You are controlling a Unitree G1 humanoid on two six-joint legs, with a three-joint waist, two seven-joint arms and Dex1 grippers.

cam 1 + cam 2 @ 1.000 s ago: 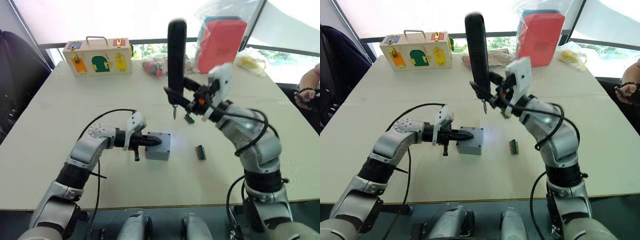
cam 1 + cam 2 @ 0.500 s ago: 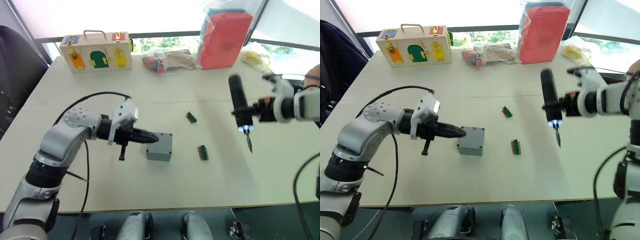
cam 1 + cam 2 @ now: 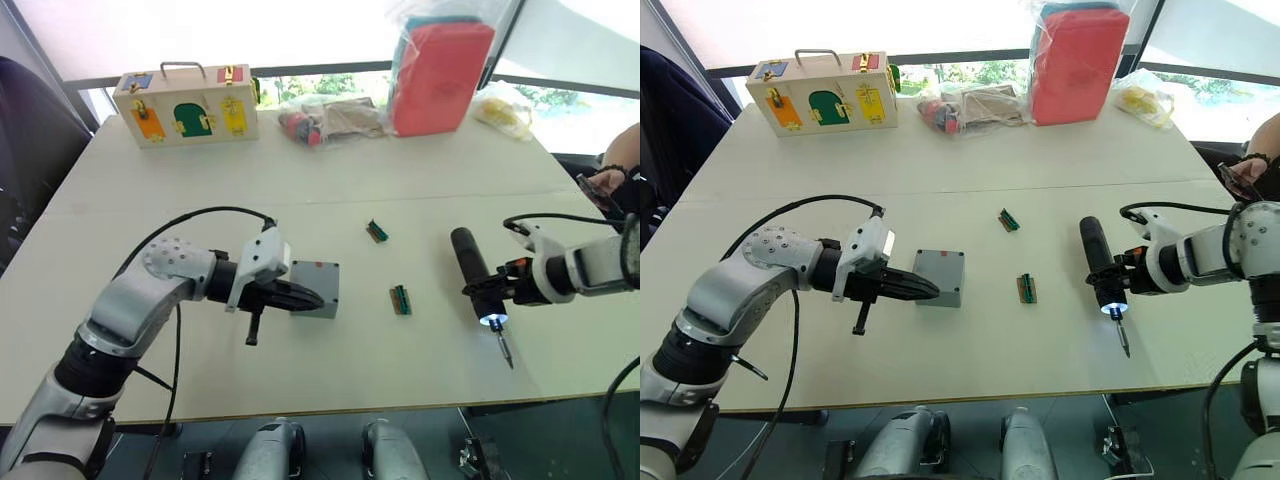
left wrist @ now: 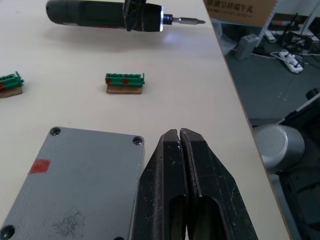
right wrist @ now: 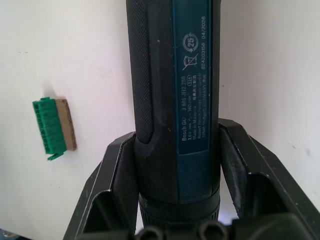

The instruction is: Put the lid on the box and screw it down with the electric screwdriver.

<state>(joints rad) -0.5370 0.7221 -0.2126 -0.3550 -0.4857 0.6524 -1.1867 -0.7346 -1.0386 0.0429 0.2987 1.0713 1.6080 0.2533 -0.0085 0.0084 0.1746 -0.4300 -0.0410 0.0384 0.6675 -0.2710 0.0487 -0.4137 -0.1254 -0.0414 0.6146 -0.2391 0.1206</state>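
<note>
Your right tool (image 3: 1118, 283) is clamping the electric screwdriver (image 3: 1098, 262), a smooth dark cylinder lying low over the table (image 3: 970, 160) at the right of the frame, its thin metal bit and lit tip pointing toward the lower edge, probably being laid down or readied. Your left tool (image 3: 300, 298), its black fingers (image 4: 172, 165) pressed together on nothing, is held in the air above the near side of the box (image 3: 318, 289) at centre frame, not touching it. The matte grey lid (image 4: 75, 185) is sitting on top, flat with corner screw holes. Two small green ridged blocks (image 3: 400, 299) are lying between box and screwdriver.
</note>
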